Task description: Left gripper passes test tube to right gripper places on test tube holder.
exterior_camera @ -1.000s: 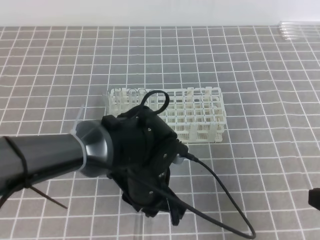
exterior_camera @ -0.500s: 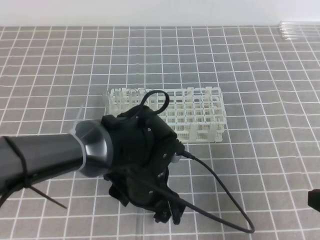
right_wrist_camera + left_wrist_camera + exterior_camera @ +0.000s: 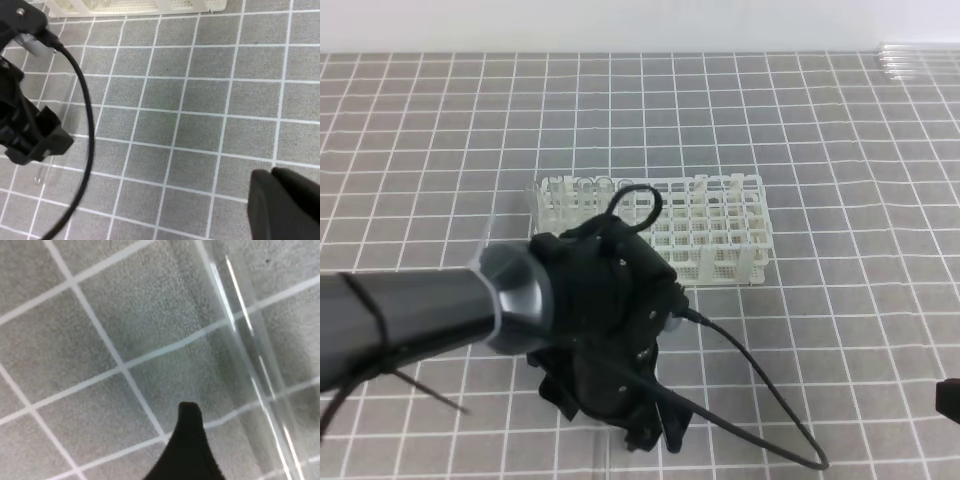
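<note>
My left gripper (image 3: 620,425) hangs low over the gridded table (image 3: 840,200), fingers spread wide with nothing between them. The test tube (image 3: 250,360) lies flat on the table just beneath it, its rounded end (image 3: 41,177) poking out past the fingers. The white rack (image 3: 710,235) stands behind. My right gripper (image 3: 285,205), well apart, has its fingers pressed together.

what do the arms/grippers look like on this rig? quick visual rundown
Left gripper: chunky black housing with black fingers, on a smooth grey metallic arm tube. A black cable loops off it over the mat. Right gripper: only matte black rounded finger parts show at the picture edge. No labels legible on either.
</note>
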